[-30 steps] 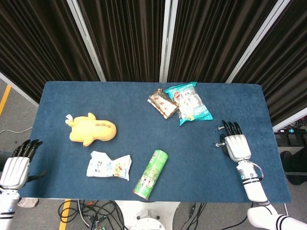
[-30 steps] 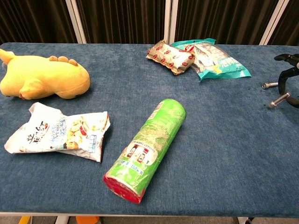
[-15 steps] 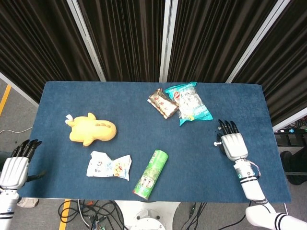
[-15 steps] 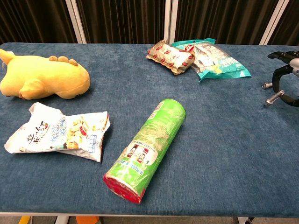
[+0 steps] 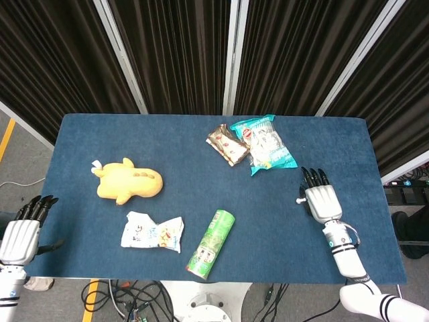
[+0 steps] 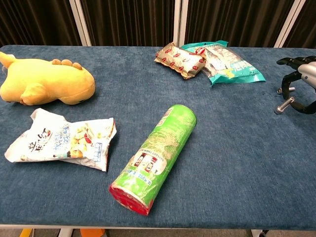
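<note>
- Your right hand [image 5: 320,201] hovers over the table [image 5: 80,134] near its right edge, palm down, fingers extended and apart, holding a small metal bolt; the chest view shows its curved dark fingers [image 6: 295,78] just above the cloth.
- Your left hand [image 5: 21,236] hangs beyond the table's left edge, near the front-left corner, fingers straight and together, released with nothing in it.
- The teal snack bag [image 5: 266,143] lies flat toward the back edge, right of centre; it is the snack nearest your right hand, yet clearly apart from it.
- The brown snack packet [image 5: 228,144] rests against the teal bag's left side, the two touching or slightly overlapping.
- The green canister [image 5: 211,243] lies on its side near the front edge, roughly at mid-width, its red end [image 6: 128,198] pointing toward the front edge.
- The white crumpled packet [image 5: 152,232] lies just left of the canister, also near the front edge, without touching it.
- The yellow plush toy [image 5: 127,180] lies on the left half of the table, behind the white packet and nearest your left hand.
- Dark curtains [image 5: 174,54] with pale uprights stand behind the back edge.
</note>
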